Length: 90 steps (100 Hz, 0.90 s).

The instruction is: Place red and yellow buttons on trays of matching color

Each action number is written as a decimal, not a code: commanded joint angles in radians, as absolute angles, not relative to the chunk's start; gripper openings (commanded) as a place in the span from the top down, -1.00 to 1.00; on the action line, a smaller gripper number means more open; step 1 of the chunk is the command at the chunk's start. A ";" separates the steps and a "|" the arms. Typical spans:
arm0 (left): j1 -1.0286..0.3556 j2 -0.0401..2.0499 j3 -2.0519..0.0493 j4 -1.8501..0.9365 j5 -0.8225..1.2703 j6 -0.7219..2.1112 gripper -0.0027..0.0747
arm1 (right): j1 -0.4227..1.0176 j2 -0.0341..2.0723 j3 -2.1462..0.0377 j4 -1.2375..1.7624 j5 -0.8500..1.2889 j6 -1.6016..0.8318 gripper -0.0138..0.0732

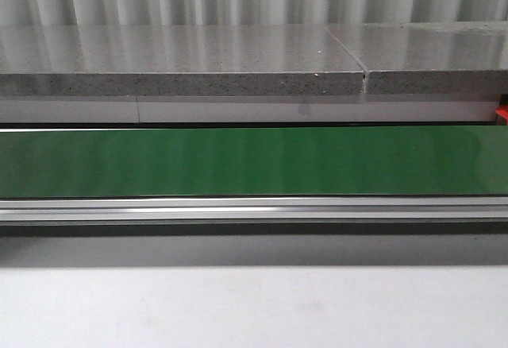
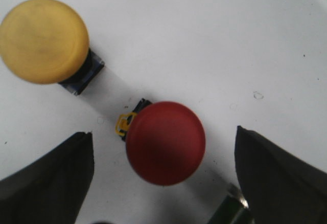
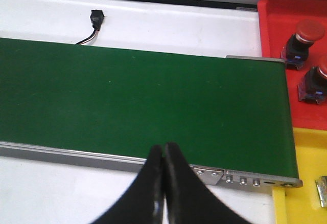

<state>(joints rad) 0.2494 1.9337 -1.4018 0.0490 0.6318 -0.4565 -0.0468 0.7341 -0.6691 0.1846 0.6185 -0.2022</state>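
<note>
In the left wrist view a red button (image 2: pixel 165 142) with a yellow clip lies on a white surface, between the two fingers of my left gripper (image 2: pixel 164 175), which is open and not touching it. A yellow button (image 2: pixel 43 40) lies farther off, apart from the red one. In the right wrist view my right gripper (image 3: pixel 164 150) is shut with nothing in it, over the near rail of the green belt (image 3: pixel 143 101). The red tray (image 3: pixel 286 40) holds two red buttons (image 3: pixel 302 39) (image 3: pixel 315 82). A corner of the yellow tray (image 3: pixel 301 183) shows beside it. Neither gripper appears in the front view.
The front view shows the green conveyor belt (image 1: pixel 254 160) with its aluminium rail (image 1: pixel 254 209), a grey stone ledge (image 1: pixel 182 66) behind and a white table (image 1: pixel 254 308) in front. A small black connector with wires (image 3: pixel 95 18) lies beyond the belt.
</note>
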 commanded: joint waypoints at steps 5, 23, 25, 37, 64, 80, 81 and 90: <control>0.253 1.918 -1.473 0.042 0.620 -0.466 -0.48 | -0.047 0.730 -0.702 0.182 0.561 -0.209 0.84; 0.253 1.951 -1.490 0.042 0.637 -0.466 -0.47 | -0.047 0.730 -0.702 0.182 0.562 -0.209 0.84; 0.253 1.951 -1.490 0.042 0.637 -0.466 -0.47 | -0.047 0.730 -0.702 0.182 0.562 -0.209 0.84; 0.253 1.955 -1.490 0.042 0.637 -0.466 -0.24 | -0.047 0.730 -0.702 0.182 0.561 -0.209 0.84; 0.253 1.948 -1.527 0.054 0.694 -0.456 0.67 | -0.047 0.730 -0.702 0.182 0.562 -0.209 0.84; 0.253 1.885 -1.534 0.059 0.699 -0.441 0.97 | -0.047 0.730 -0.702 0.182 0.562 -0.209 0.84; 0.253 1.877 -1.534 0.059 0.699 -0.431 0.99 | -0.047 0.730 -0.702 0.182 0.562 -0.209 0.84; 0.250 1.822 -1.534 0.059 0.709 -0.377 0.99 | -0.047 0.730 -0.702 0.182 0.562 -0.209 0.84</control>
